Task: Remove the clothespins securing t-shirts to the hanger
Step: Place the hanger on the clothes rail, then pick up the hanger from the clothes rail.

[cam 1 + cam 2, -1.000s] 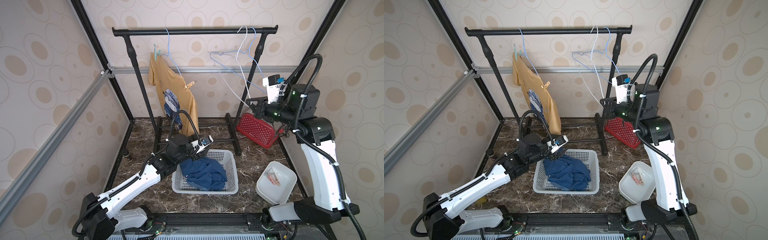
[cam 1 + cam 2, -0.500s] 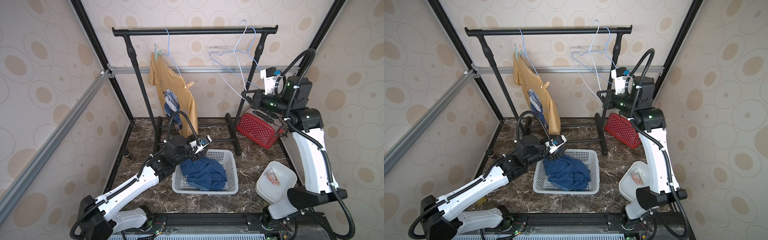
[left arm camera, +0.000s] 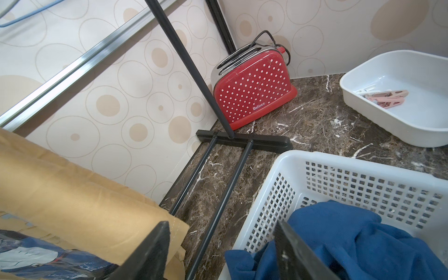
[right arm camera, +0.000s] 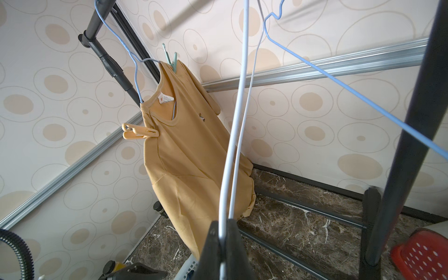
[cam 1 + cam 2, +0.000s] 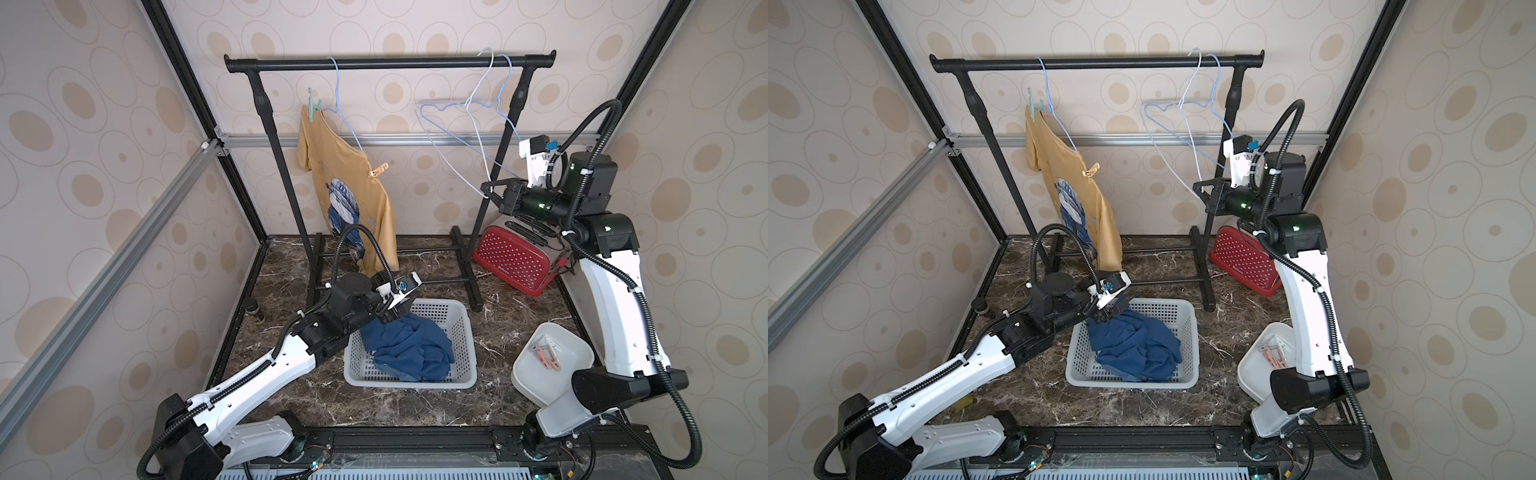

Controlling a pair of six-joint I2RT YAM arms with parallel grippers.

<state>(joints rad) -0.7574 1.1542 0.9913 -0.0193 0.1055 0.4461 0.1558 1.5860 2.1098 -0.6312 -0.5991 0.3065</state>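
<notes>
A mustard-yellow t-shirt (image 5: 353,195) hangs tilted on a blue hanger (image 5: 345,120) on the black rack (image 5: 390,63). A teal clothespin (image 5: 313,109) clips its upper shoulder and a yellow clothespin (image 5: 378,171) its lower one; the right wrist view shows both, teal (image 4: 172,60) and yellow (image 4: 138,132). My right gripper (image 4: 223,225) is shut on the lower corner of a bare white hanger (image 4: 238,126). Blue t-shirts (image 5: 411,347) lie crumpled in the white basket (image 5: 467,320). My left gripper (image 3: 221,224) hangs open over the basket's back left corner, holding nothing.
A white bin (image 5: 573,345) at the right holds several loose pinkish and white clothespins (image 5: 546,353). A red polka-dot toaster (image 5: 515,259) stands in the back right corner. A bare blue hanger (image 5: 457,106) hangs beside the white one. The rack's feet cross the marble floor.
My right arm has swung, carrying its gripper a little left and toward the back with the white hanger, and both bare hangers have shifted. The left arm has barely moved.
</notes>
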